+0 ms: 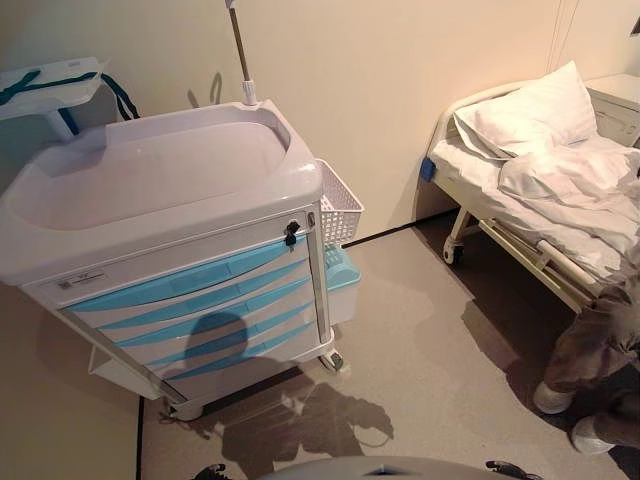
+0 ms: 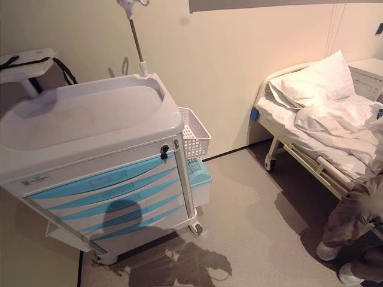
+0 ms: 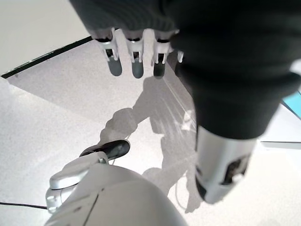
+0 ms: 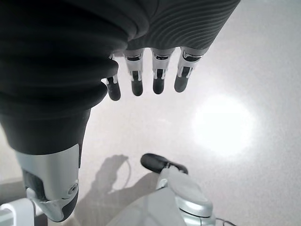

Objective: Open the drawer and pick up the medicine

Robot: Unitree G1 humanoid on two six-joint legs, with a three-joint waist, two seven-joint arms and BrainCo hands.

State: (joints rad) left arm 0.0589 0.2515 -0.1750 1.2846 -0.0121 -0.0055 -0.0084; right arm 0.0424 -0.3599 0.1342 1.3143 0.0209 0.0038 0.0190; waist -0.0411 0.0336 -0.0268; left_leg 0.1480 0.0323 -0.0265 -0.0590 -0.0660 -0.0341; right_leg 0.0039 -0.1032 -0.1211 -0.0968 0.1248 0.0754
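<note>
Head views: a white cart (image 1: 150,190) with blue drawers (image 1: 190,305), all closed, stands at left against the wall; a bed (image 1: 540,170) lies far right, with a person's legs (image 1: 590,350) beside it. No medicine shows, presumably inside.

Left wrist view: the left hand (image 3: 136,56) hangs over bare floor, fingers relaxed, empty.

Right wrist view: the right hand (image 4: 150,75) likewise. Nothing has begun.

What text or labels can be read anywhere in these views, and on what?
None can be read.
Small white label on the front of the medical cart, above the top blue drawer: print too small to read.
No print shows on the white basket, the bed, or either wrist view.
</note>
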